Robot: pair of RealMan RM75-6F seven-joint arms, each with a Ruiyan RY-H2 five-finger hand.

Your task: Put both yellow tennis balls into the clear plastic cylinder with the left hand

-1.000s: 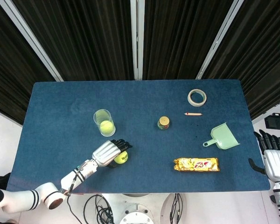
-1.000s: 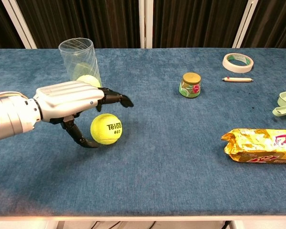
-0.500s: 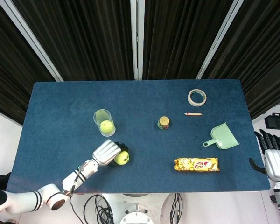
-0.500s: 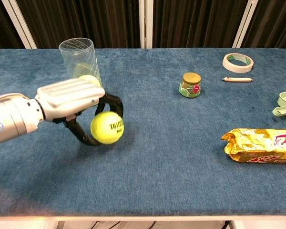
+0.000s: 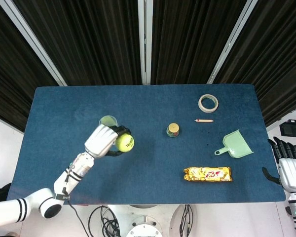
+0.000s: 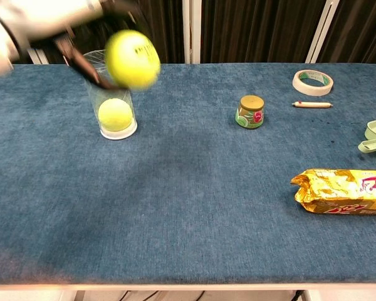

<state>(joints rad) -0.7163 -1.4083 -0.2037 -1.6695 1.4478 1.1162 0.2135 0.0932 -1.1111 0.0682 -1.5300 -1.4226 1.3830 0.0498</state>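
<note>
Your left robot hand (image 5: 102,140) grips a tennis ball (image 6: 132,59) at upper left of the chest frame, just right of the cylinder (image 6: 110,94) mouth; release off-centre and it bounces off the rim or topples the tube. Only the chest view shows the second ball (image 6: 115,115) already inside; only the head view shows your right robot hand (image 5: 291,169), empty, at lower right.

Two tennis balls (image 6: 133,59) (image 6: 114,115), one cylinder (image 6: 115,119), one jar (image 6: 250,111), one tape roll (image 6: 313,82).

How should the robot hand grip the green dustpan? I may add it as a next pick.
Take the dustpan by its short handle, coming from above on its near-left side: the handle sticks out toward the table's left, clear of the snack bar.
</note>
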